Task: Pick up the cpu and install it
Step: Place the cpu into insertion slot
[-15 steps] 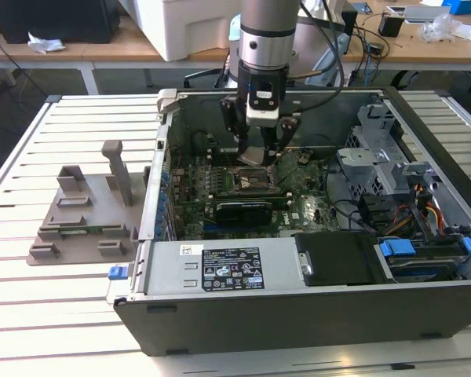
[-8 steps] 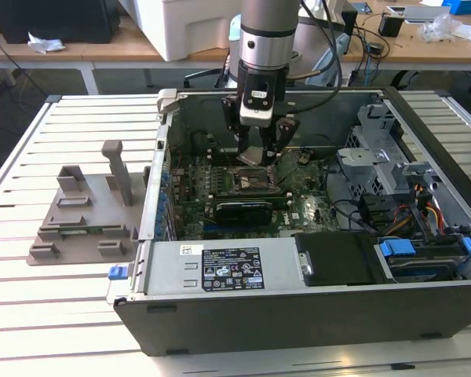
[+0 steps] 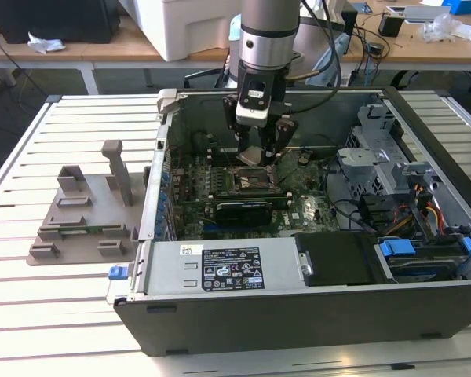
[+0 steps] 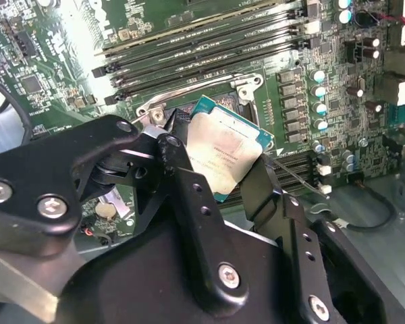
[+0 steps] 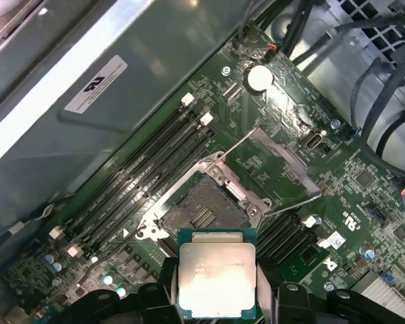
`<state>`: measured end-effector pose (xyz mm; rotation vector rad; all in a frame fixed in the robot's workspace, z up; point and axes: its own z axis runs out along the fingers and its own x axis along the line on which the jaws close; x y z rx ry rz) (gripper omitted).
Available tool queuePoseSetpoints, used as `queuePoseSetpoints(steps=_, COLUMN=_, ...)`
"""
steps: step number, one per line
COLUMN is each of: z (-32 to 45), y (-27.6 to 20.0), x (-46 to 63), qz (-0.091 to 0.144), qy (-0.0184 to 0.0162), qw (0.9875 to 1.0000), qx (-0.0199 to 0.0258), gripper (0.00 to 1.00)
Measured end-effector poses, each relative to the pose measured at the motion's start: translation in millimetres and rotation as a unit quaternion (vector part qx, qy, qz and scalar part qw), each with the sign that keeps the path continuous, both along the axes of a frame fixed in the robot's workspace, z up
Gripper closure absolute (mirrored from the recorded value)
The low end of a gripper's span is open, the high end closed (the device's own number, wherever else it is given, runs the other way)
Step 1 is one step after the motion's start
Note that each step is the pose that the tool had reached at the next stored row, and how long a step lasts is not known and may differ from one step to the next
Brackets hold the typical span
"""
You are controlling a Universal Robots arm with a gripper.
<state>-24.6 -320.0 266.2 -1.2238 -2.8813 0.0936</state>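
Gripper [image 3: 259, 151] sits low inside the open computer case [image 3: 298, 314], over the motherboard [image 3: 306, 208]. Fingers [image 4: 181, 172] are clamped on the cpu [image 4: 224, 154], one on each of two opposite edges. The silvery top faces the camera in both wrist views, with a thin green rim showing around it.

In the second wrist view the cpu hangs tilted against the board behind it.

In the first wrist view the socket [image 5: 204, 210] lies open near the held cpu. Its metal bracket [image 5: 273, 162] is swung back and the contact field is bare. Memory slots [image 5: 138, 182] run alongside it.

In the exterior view the cpu looks to be just above the socket, probably not touching; the gap is hard to judge from here.

A grey tray [image 3: 78, 228] with upright posts stands on the slatted table [image 3: 31, 314], to the exterior view's left of the case and well apart from the gripper.
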Motion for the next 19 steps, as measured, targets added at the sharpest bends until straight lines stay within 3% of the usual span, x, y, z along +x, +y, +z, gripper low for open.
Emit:
queuePoseSetpoints(steps=3, z=0.0, y=0.0, x=0.0, qz=-0.018, qy=0.0, qw=0.9998, qx=0.0, gripper=0.45)
queuePoseSetpoints(steps=8, z=0.0, y=0.0, x=0.0, qz=-0.06, qy=-0.0001, qw=0.9982, qx=-0.0001, gripper=0.45)
queuePoseSetpoints(steps=16, z=-0.1, y=0.0, x=0.0, qz=-0.085, qy=0.0, qw=0.9964, qx=-0.0011, gripper=0.45)
queuePoseSetpoints(steps=19, z=-0.2, y=0.0, x=0.0, qz=-0.1, qy=-0.0001, qw=0.995, qx=-0.0013, gripper=0.45)
